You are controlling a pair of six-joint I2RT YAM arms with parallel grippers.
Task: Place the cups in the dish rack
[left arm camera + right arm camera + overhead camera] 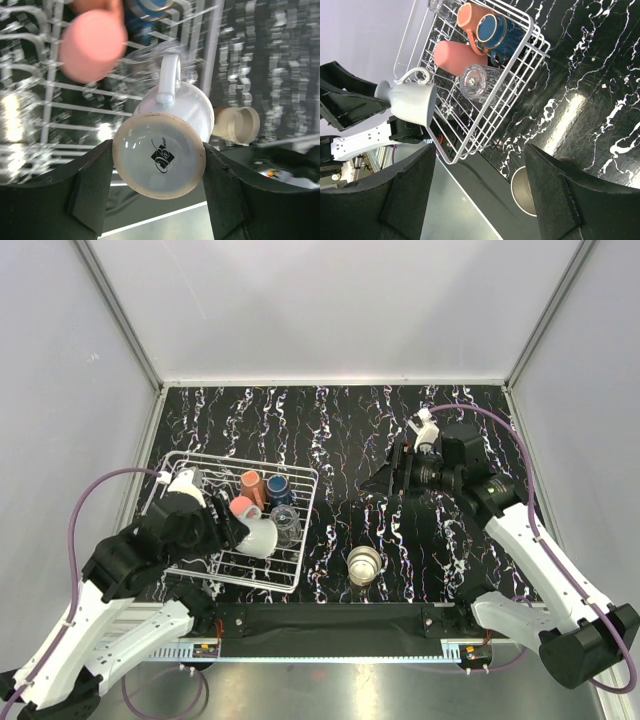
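Where the black, white-veined worktop [340, 430] meets pale walls [330, 310], the dish rack [306, 540] sits near left, holding salmon mug [243, 507], coral tumbler [253, 485], dark blue cup [279, 488] and clear glass [287, 523]. Left fingers [90, 195] grip the pale mug [262, 536] above it. Right fingers [405, 195] are spread, empty, just right of the middle. Beige cup [364, 565] stands just right of the rack.

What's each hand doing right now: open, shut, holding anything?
Left hand: closed on the white mug, gripping it at its base.
Right hand: open, holding nothing.
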